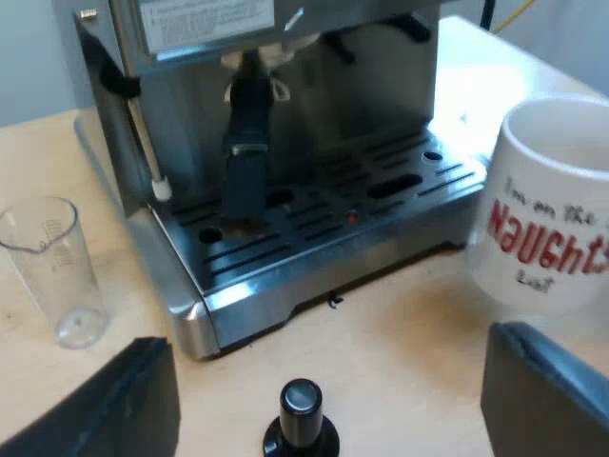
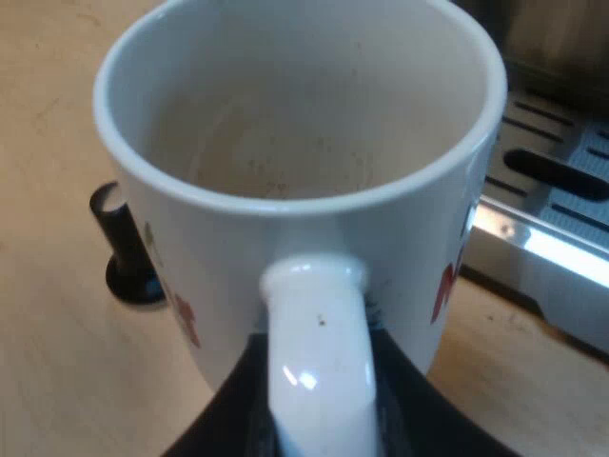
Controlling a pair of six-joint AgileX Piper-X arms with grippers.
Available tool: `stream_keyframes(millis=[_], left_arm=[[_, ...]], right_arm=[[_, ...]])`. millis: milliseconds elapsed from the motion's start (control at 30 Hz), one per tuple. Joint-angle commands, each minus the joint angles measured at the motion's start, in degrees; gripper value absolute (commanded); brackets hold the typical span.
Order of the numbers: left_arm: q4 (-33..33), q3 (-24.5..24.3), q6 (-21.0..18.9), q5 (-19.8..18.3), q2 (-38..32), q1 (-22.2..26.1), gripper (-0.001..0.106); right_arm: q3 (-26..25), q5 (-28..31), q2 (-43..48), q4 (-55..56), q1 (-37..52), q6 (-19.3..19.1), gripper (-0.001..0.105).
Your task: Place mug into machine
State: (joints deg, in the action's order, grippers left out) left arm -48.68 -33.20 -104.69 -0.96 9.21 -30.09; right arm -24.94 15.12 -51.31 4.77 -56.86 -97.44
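White ceramic mug [image 2: 285,171] with red lettering is clamped by its handle [image 2: 319,362] in my right jaws, one black finger [image 2: 224,424] snug on each side of the loop. It's upright, mouth up, with just a few brownish specks inside. It's right in front of those jaws, just beside the espresso machine's slotted drip tray [image 2: 561,190] but not on it. Can't tell if its base is touching the wooden bench [image 2: 48,362] or hanging a bit above it.

My left jaws are spread wide with nothing in them. A tamper [image 1: 301,419] with a black knob stands upright on the bench between them. Straight ahead of them is the espresso machine [image 1: 381,105], with a dark handle [image 1: 247,143] hanging at its front over the tray. Past one finger a clear measuring glass [image 1: 52,267] stands on the bench near the machine; past the other is the mug.
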Motion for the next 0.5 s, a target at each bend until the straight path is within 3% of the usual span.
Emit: stream_keyframes(millis=[33, 267, 500], left_arm=[[1.96, 2.61, -0.84, -0.43, -0.28, -0.37, 0.067], [8.34, 7.47, -1.96, -1.01, -0.04, -0.37, 0.067], [14.59, 9.75, 0.39, 0.96, 0.45, 0.03, 0.067]], right_arm=[[-1.97, 0.67, -2.56, -5.22, -0.06, -0.02, 0.0], [-7.51, 1.88, -10.8, -5.46, -0.06, -0.02, 0.0], [-11.77, 4.46, -18.75, -7.42, 0.69, -0.02, 0.0]])
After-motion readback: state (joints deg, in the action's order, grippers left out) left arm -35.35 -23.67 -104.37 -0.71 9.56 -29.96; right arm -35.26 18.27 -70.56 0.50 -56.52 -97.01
